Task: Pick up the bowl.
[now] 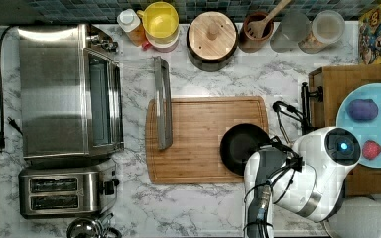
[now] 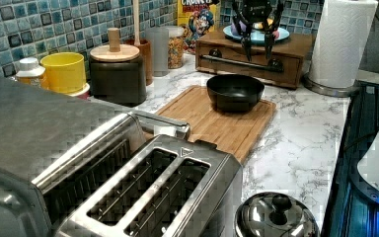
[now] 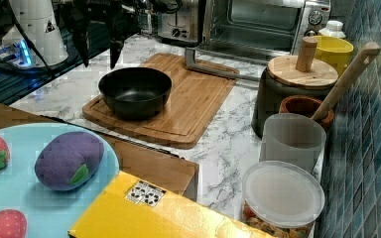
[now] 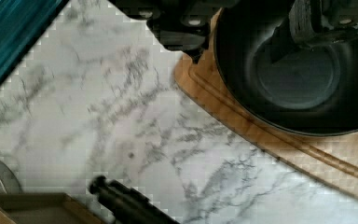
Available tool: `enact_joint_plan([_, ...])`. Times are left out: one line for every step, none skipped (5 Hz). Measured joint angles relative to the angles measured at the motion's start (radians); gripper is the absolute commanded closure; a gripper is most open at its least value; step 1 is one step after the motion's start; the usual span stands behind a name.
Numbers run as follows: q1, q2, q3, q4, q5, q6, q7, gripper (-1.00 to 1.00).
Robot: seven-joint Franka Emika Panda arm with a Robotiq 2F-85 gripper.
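The glossy black bowl sits on the wooden board, at the end on the top view's right, upright and with nothing in it. It also appears in the left view and the right view. Its greyish flat bottom shows in the wrist view. My gripper hangs open well above the bowl, touching nothing. In the right view the gripper is over the bowl's rim toward the right view's left. In the wrist view one fingertip is outside the rim, the other over the inside.
A toaster oven with its door open over the board and a toaster stand at the top view's left. A lidded dark pot, a yellow container and jars line the back. A wooden box carries a blue plate; a paper towel roll stands nearby.
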Motion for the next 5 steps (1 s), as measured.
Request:
enact_joint_plan([0.0,0.0,0.01,-0.053,-0.027,0.108,-0.06,0.0])
enact_joint_plan([0.003,0.0,0.008,-0.1,-0.032,0.146,-0.061,0.0])
enact_joint_plan([-0.005,0.0,0.006,-0.141,-0.032,0.145,-0.075,0.0])
enact_joint_plan([-0.009,0.001,0.009,-0.18,-0.03,0.222,-0.103,0.0])
enact_joint_plan([-0.009,0.002,0.006,-0.213,-0.032,0.345,-0.108,0.0])
